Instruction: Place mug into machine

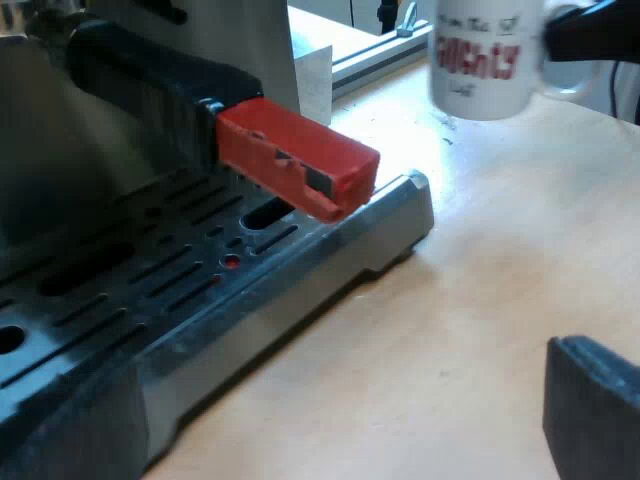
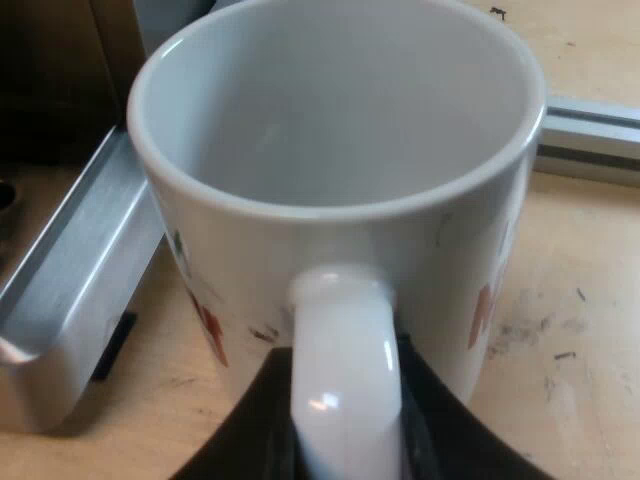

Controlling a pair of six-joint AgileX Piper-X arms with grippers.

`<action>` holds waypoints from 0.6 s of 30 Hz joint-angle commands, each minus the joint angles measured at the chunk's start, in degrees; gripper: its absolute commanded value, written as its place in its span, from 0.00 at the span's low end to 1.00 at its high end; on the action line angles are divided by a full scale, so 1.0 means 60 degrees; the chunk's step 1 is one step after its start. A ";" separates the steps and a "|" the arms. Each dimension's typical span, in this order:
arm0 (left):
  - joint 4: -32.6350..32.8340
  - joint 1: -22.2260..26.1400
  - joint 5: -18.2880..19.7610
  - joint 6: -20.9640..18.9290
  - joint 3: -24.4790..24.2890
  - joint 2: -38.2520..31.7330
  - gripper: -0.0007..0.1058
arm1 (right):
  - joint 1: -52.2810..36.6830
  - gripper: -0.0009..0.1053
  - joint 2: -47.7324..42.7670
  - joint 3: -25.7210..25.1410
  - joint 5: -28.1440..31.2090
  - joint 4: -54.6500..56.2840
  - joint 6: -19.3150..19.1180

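The mug (image 1: 487,55) was outside the espresso machine (image 1: 385,215), near the corner of its drip tray (image 1: 120,290).
The holder handle (image 1: 295,160) stuck out from the machine's front, above the drip tray, with its end over the tray's front edge. The mug was beyond the tray's corner, apart from it, over the bench (image 1: 480,290). The mug's own handle was between the fingers of the right pincer (image 2: 345,440). A metal rail (image 1: 375,55) lay on the bench behind the mug.

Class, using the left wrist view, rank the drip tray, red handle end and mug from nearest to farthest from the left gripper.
1. Drip tray: its metal front edge.
2. Red handle end: above the tray.
3. Mug: farthest, past the tray's corner.
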 commanded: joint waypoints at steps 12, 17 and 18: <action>-0.2375 -0.0047 -0.1506 0.0053 0.1149 0.0019 0.77 | 0.2663 0.01 -0.3548 -0.0423 -0.0153 0.3405 0.0579; -0.2638 -0.0047 -0.1815 0.0053 0.1315 0.0019 0.77 | 0.4702 0.01 -0.3358 -0.0423 0.1522 0.3306 0.0769; -0.2638 -0.0047 -0.1840 0.0053 0.1315 0.0019 0.77 | 0.4933 0.01 -0.3295 -0.0423 0.1773 0.3272 0.0797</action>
